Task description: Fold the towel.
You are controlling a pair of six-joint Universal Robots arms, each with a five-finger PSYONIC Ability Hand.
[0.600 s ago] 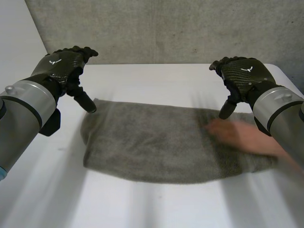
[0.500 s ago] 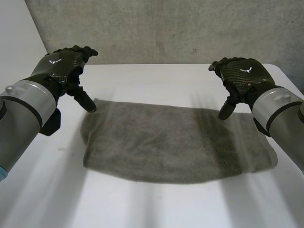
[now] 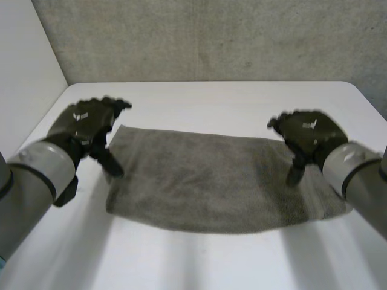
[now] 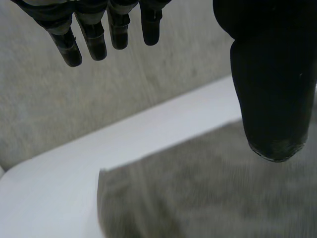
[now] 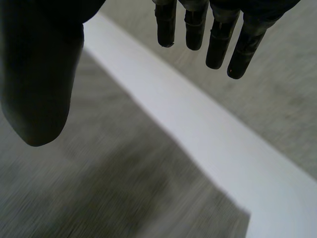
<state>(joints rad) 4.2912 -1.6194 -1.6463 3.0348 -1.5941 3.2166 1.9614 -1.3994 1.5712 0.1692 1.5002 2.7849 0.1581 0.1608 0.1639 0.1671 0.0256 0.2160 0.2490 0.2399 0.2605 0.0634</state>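
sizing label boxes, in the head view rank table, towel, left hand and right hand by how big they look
1. table
2. towel
3. left hand and right hand: they look about alike, so no order between them.

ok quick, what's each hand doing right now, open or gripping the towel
Left hand: open, holding nothing, over the towel's left end.
Right hand: open, holding nothing, over the towel's right end.

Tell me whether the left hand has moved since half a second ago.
Yes. The left hand has dropped toward the camera, from the towel's far left corner to alongside its left edge.
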